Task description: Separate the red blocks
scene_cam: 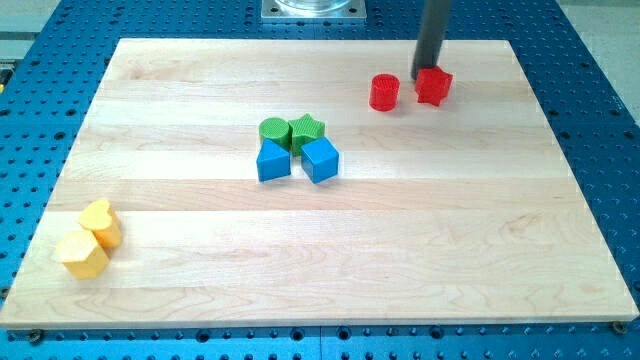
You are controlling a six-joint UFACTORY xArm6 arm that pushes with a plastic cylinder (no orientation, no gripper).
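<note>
Two red blocks lie near the view's top right of the wooden board (420,250). A red cylinder (384,92) stands on the left and a red star-like block (434,86) on the right, with a small gap between them. My rod comes down from the view's top, and my tip (427,70) sits just above and left of the red star-like block, touching or nearly touching its upper-left edge, to the right of the cylinder.
In the middle, a green cylinder (273,131), a green star (307,129), a blue block (273,160) and a blue cube (320,159) are clustered. At the lower left lie a yellow heart (101,221) and a yellow hexagon (82,253), touching.
</note>
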